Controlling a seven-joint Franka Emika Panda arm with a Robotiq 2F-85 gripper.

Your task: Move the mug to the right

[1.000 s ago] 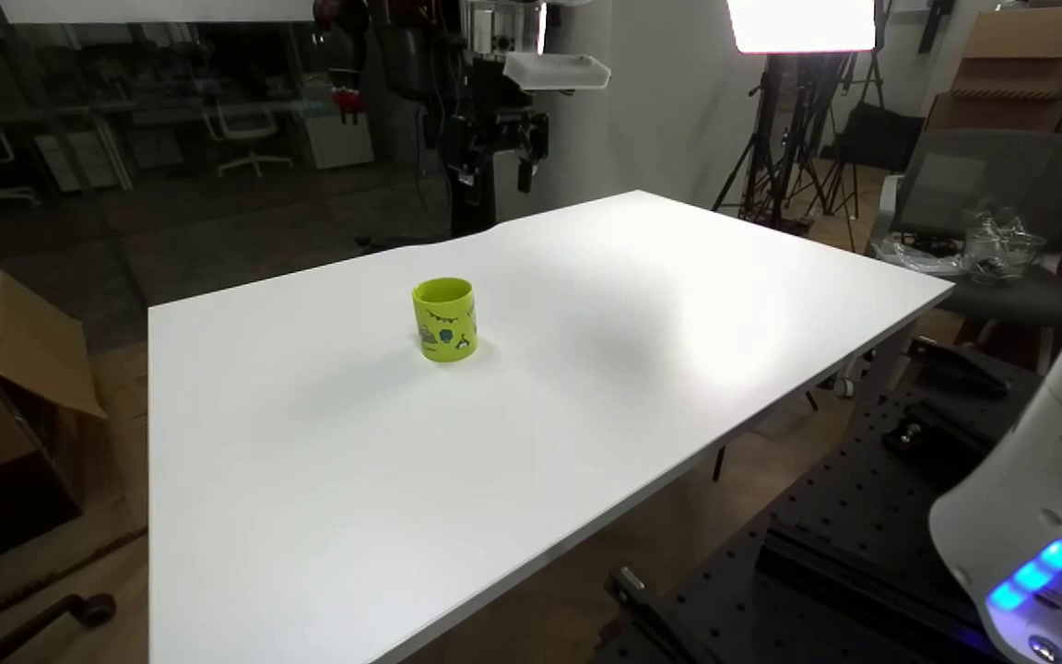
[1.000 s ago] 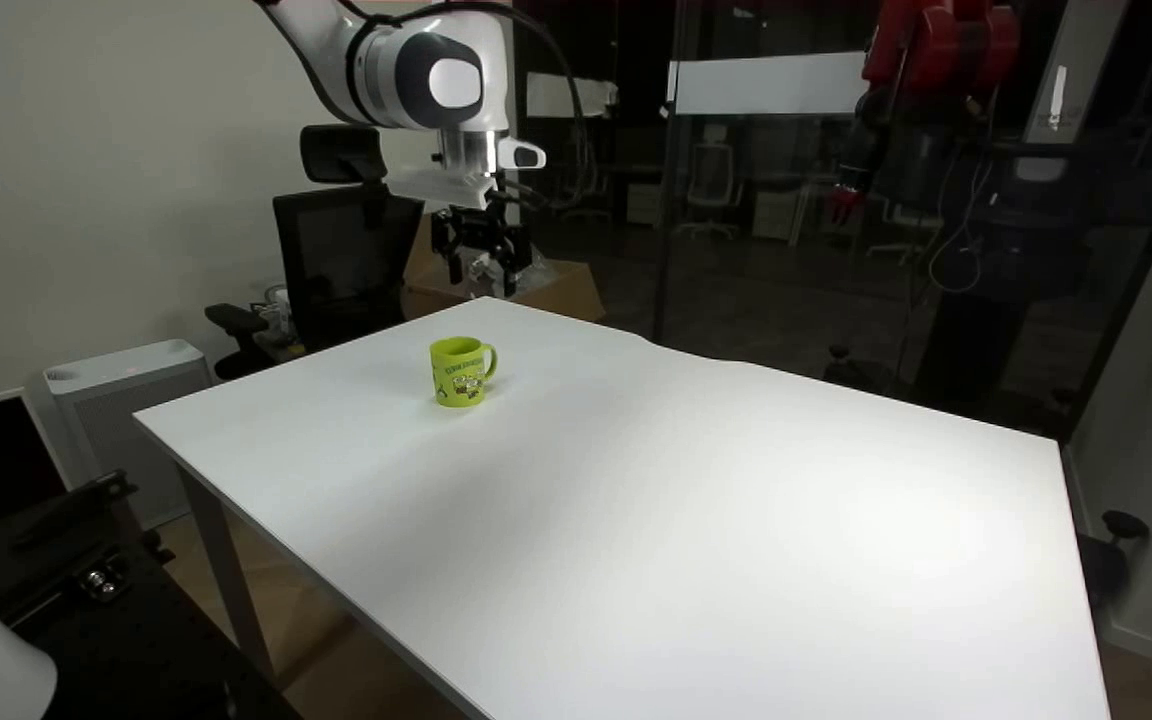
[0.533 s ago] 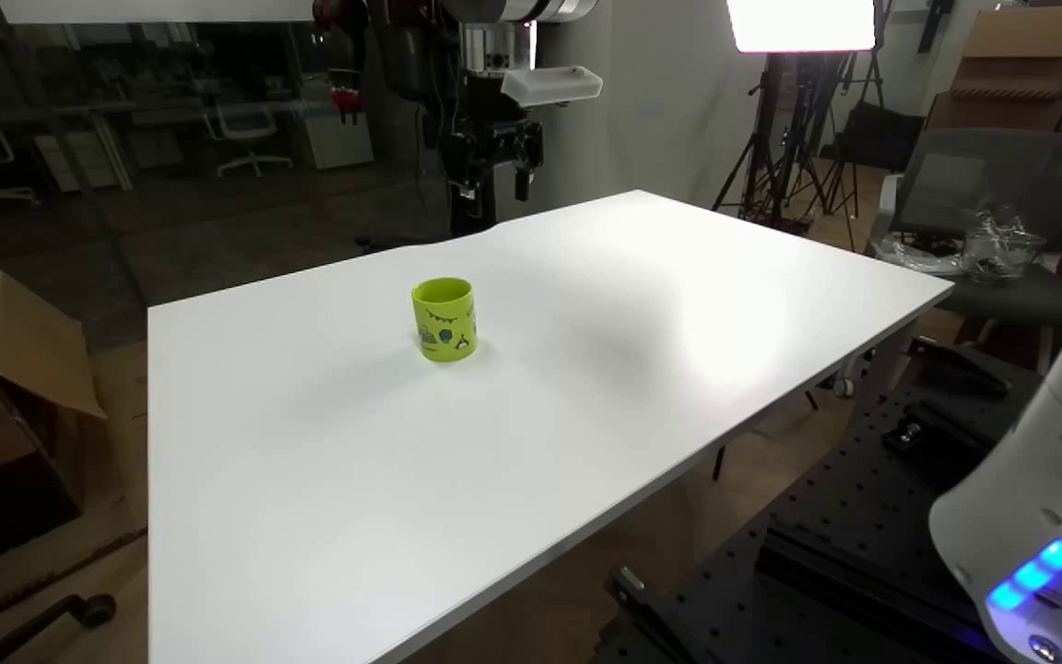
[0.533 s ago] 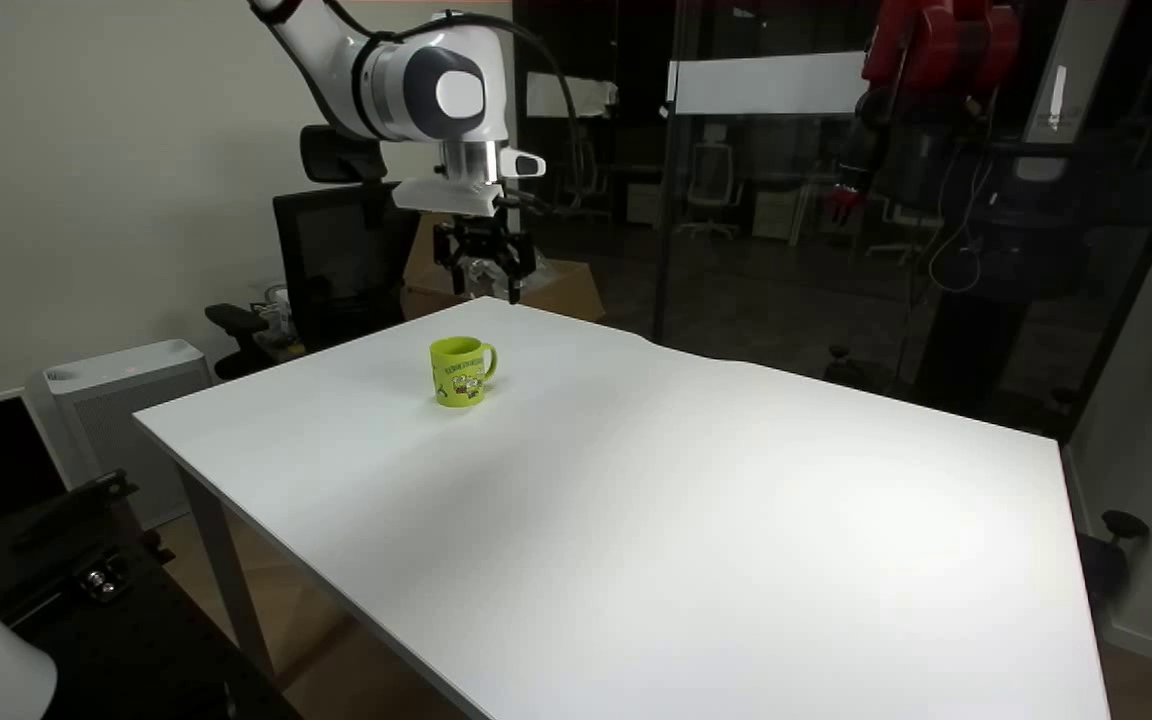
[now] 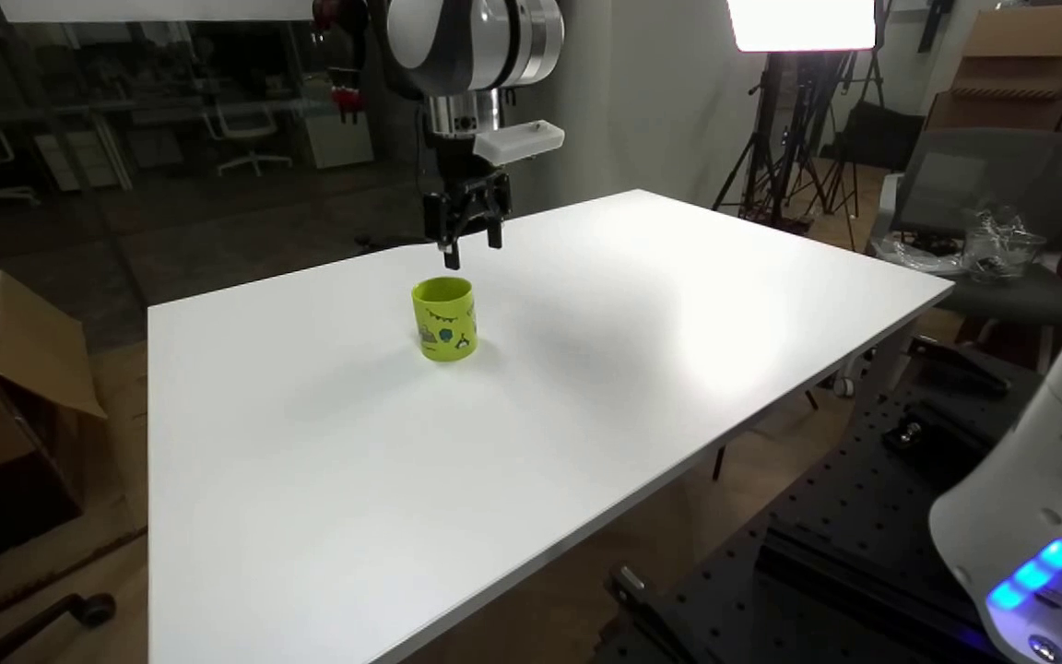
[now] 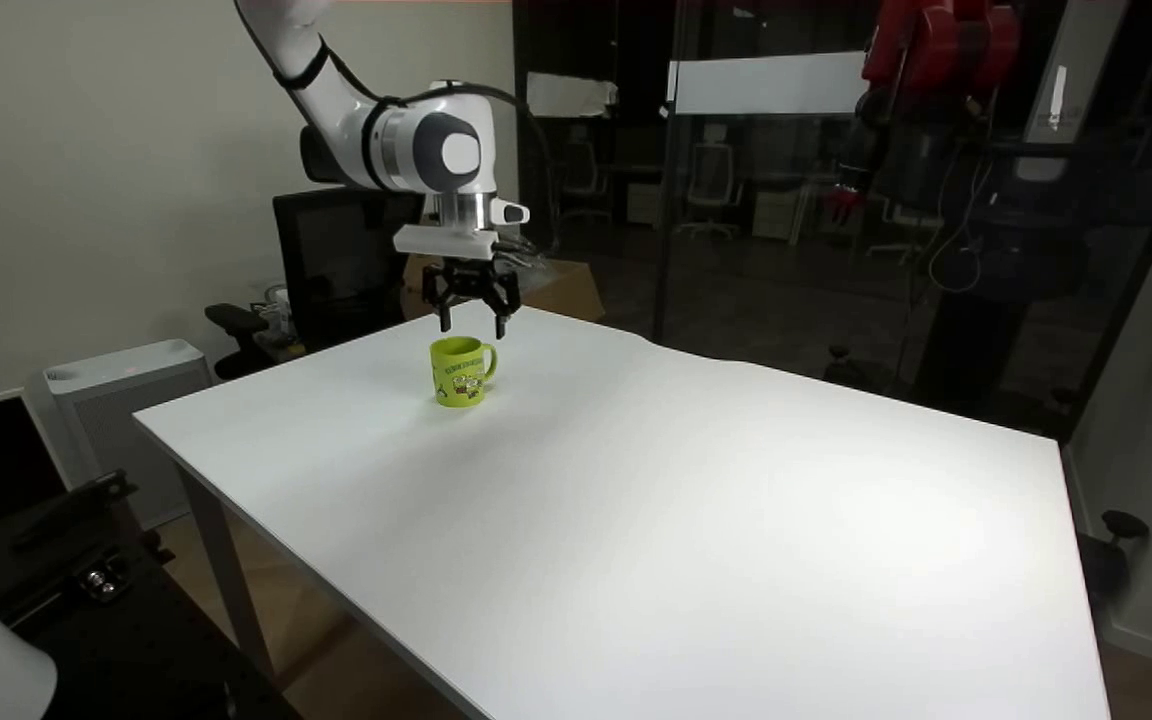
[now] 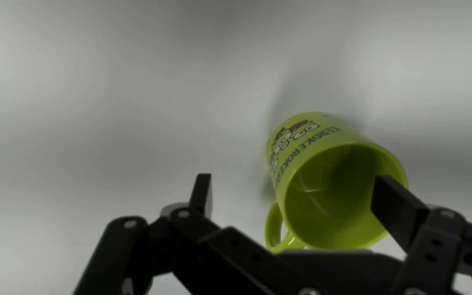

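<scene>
The lime-green mug stands upright on the white table in both exterior views (image 5: pixel 444 330) (image 6: pixel 454 378). It has printed drawings on its side and a handle. In the wrist view the mug (image 7: pixel 314 153) lies right of centre, its open top facing the camera and its handle toward the lower left. My gripper (image 5: pixel 473 251) is open and empty, pointing down above the mug. It also shows in an exterior view (image 6: pixel 473 328) and in the wrist view (image 7: pixel 293 181). There, one finger (image 7: pixel 395 205) overlaps the mug's right rim and the other is left of the mug, apart from it.
The white table (image 5: pixel 356 480) fills the middle of both exterior views. The robot's base (image 5: pixel 1038 516) stands beyond its edge. A cardboard box (image 5: pixel 29 350) is on the floor, and a black chair (image 6: pixel 346 260) and a white unit (image 6: pixel 126 390) stand beside the table.
My gripper has come down and moved closer to the mug, shifting slightly left in the first exterior view. It stays open. The mug has not moved.
</scene>
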